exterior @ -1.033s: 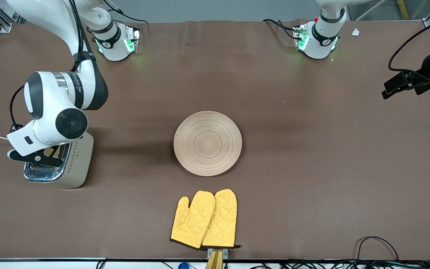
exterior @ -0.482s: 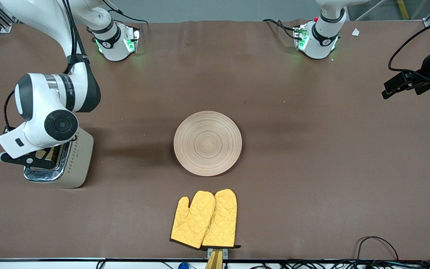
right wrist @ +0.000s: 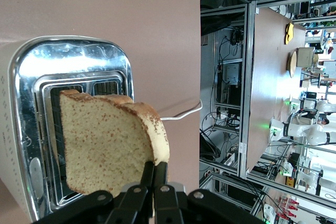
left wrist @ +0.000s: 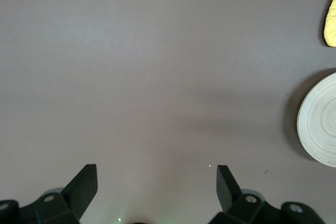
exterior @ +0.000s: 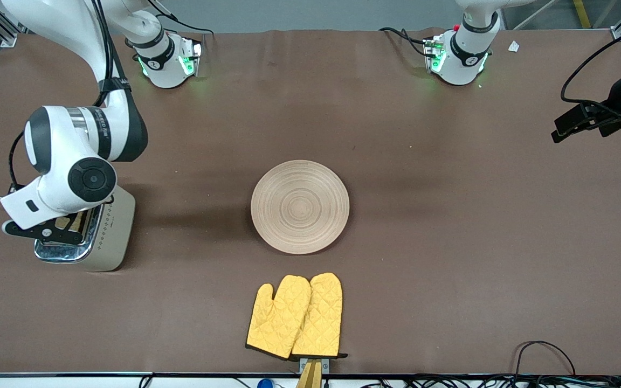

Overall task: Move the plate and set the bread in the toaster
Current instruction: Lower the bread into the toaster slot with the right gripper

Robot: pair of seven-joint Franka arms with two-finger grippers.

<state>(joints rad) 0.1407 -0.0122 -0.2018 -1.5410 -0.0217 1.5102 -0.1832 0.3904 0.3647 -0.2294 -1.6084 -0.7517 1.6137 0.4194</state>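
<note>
The right gripper (right wrist: 153, 179) pinches the bread (right wrist: 107, 148) by its crust, holding it with its lower edge in a toaster (exterior: 107, 237) slot. The left gripper (left wrist: 156, 182) waits, fingers spread, over bare table (exterior: 450, 242) near the plate (exterior: 299, 206).

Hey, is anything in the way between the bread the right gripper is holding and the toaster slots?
Nothing visible is. The right gripper is shut on the bread directly over the toaster, and the bread's lower edge is down in a slot. The left gripper waits open over bare table.
</note>
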